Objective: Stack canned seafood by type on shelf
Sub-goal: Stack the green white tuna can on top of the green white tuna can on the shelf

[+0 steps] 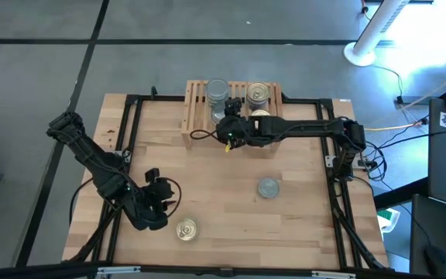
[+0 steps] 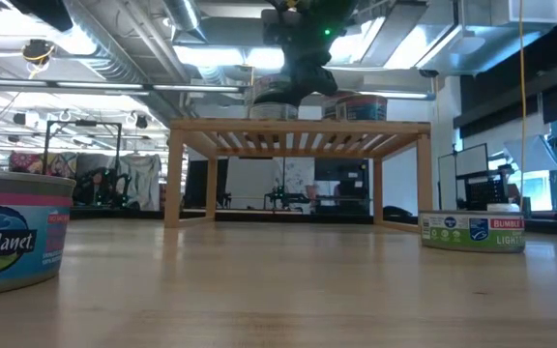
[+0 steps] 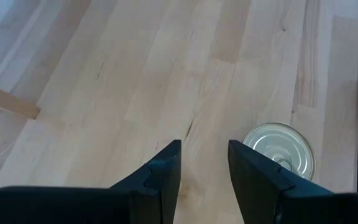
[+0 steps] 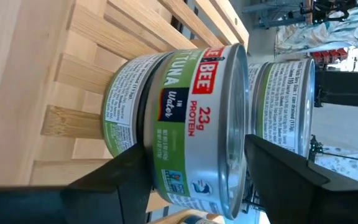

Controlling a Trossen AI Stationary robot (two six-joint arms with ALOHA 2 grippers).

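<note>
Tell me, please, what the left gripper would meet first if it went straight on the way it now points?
Probably the bare wooden table: the left gripper points down at it, open and empty. The gold-topped tin lies off to one side.

Shiny metal tins [image 4: 185, 124], pale matt wood shelf [image 4: 104, 37]

My high cam looks straight down on the whole table [image 1: 223, 209]. Low cam sits at tabletop level, facing the shelf [image 2: 298, 130] and room behind. Left wrist cam looks down close at bare wood. Right wrist cam is tight on the stacked tins [image 4: 185, 124]. All 4 views share the tabletop.
</note>
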